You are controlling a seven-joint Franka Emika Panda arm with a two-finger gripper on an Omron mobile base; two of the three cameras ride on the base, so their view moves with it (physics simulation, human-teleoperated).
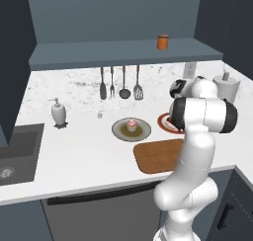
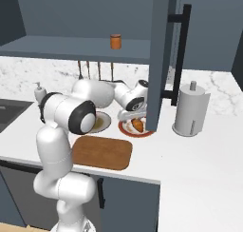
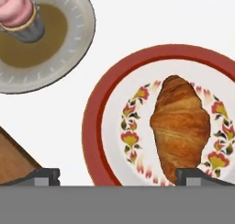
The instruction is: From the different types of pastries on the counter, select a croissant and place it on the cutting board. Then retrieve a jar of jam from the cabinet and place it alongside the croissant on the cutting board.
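Observation:
The croissant (image 3: 180,126) lies golden-brown on a round red-rimmed flowered plate (image 3: 92,126), also seen as the croissant (image 2: 138,125) in the right base view. My gripper (image 3: 119,175) hangs open just above that plate, and its right fingertip (image 3: 195,174) overlaps the croissant's near end. The pink-frosted cupcake (image 1: 131,125) sits on an olive plate (image 1: 118,132) to the left. The wooden cutting board (image 1: 158,156) lies at the counter's front edge, bare. The jar of jam (image 1: 163,41) stands on the cabinet's shelf ledge (image 1: 99,55).
An open cabinet door (image 2: 161,60) hangs close to the right of my hand. A paper-towel roll (image 2: 191,108) stands further right. Hanging utensils (image 1: 121,84), a white soap dispenser (image 1: 59,112) and the dark sink (image 1: 15,153) are to the left.

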